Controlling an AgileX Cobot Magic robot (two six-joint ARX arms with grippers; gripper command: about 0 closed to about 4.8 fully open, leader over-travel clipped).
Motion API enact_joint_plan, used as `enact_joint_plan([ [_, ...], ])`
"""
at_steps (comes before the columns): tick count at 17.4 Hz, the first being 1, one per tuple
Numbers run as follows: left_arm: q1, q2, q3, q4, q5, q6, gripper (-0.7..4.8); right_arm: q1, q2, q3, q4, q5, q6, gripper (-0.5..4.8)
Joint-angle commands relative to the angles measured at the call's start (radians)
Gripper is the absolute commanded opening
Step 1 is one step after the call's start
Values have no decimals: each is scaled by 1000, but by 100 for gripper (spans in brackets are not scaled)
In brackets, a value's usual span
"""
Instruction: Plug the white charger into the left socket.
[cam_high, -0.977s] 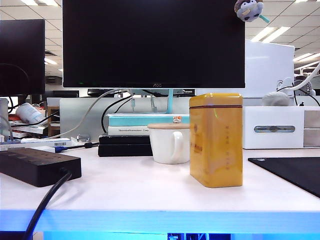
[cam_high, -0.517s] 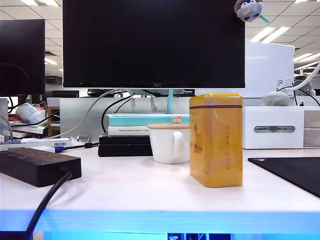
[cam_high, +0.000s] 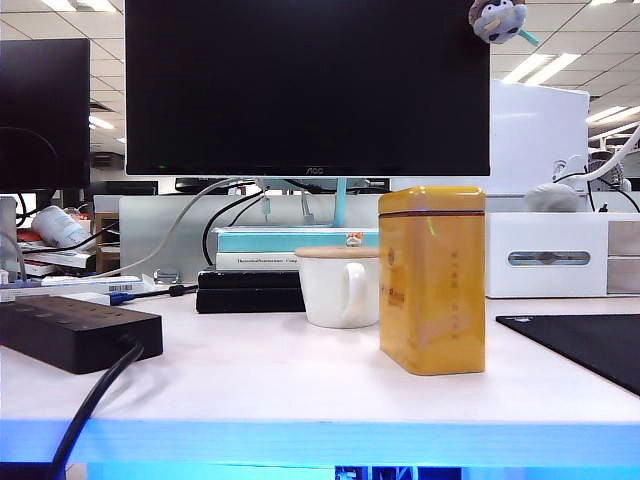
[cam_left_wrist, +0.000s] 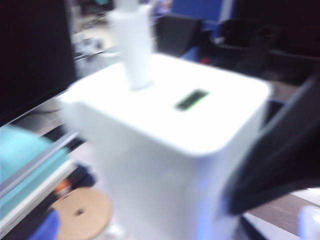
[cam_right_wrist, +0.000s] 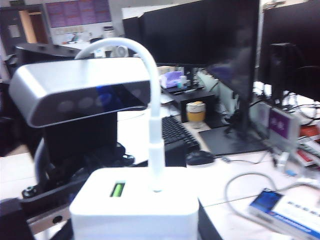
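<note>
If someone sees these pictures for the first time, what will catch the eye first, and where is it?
On the table, the tall yellow tin stands front and centre, before the big black monitor. Both wrist views are filled by the white charger with its cable. It sits in the right gripper, and looms blurred at the left gripper, where one dark finger of the right gripper shows beside it.

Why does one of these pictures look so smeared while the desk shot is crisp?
Left wrist view: the white charger fills the frame at close range and is smeared, with soft edges, as is the dark finger beside it. Right wrist view: the charger is sharper but glares white, its edges washed out. Exterior view: sharp, with a blue glow along the table edge; neither gripper shows there.
</note>
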Motion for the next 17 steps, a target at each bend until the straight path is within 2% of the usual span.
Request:
enact_joint_plan([
  [1, 5, 4, 2, -66, -322, 8, 479, 1, -17, 8, 102, -14, 8, 208],
  [2, 5, 4, 2, -86, -470, 16, 479, 1, -17, 8, 103, -13, 8, 208],
  [4, 5, 4, 2, -114, -598, 80, 479, -1, -17, 9, 108, -11, 8, 208],
  [5, 5, 4, 2, -126, -621, 101, 479, -1, -17, 9, 114, -11, 8, 208],
  [6, 5, 4, 2, -136, -605, 113, 479, -2, -17, 9, 122, -5, 8, 208],
  [7, 5, 4, 2, -135, -605, 114, 449, -2, -16, 9, 122, 12, 6, 208],
  [8, 5, 4, 2, -135, -606, 113, 447, -2, -16, 9, 122, 12, 5, 208],
  [9, 5, 4, 2, -137, -629, 113, 447, -2, -16, 9, 125, 12, 5, 208],
  [10, 5, 5, 2, -136, -692, 113, 446, -2, -16, 9, 131, 11, 5, 208],
  [12, 5, 6, 2, -136, -917, 113, 421, -2, -16, 9, 174, 12, 32, 209],
  [15, 5, 6, 2, -134, -1159, 114, 421, -3, -16, 9, 306, 14, 174, 209],
  [17, 5, 6, 2, -122, -1353, 121, 421, -3, -16, 9, 477, 69, 367, 209],
])
